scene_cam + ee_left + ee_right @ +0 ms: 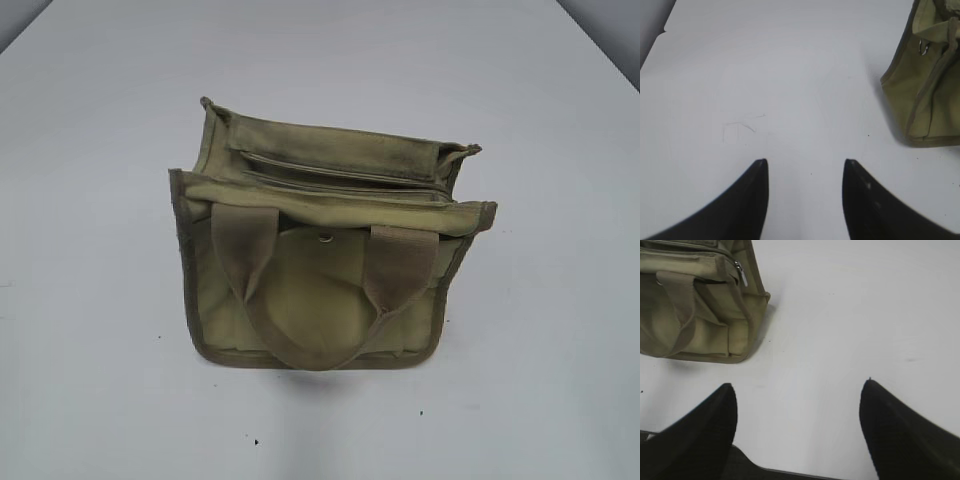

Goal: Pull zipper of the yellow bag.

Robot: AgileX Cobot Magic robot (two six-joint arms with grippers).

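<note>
The yellow bag point(325, 250) stands in the middle of the white table, its front pocket and two webbing handles facing the camera. The zipper line runs along its top point(340, 186). The silver pull tab point(741, 274) shows in the right wrist view at the bag's right end, hanging down. No gripper shows in the exterior view. My left gripper point(805, 162) is open and empty over bare table, with the bag point(930, 90) to its upper right. My right gripper point(797, 385) is open and empty, with the bag point(695, 305) to its upper left.
The white table point(100, 350) surrounds the bag on all sides. A small metal ring point(326, 237) sits on the front flap and another on the bag's side shows in the left wrist view point(924, 47). The table's side edges show at top left and top right.
</note>
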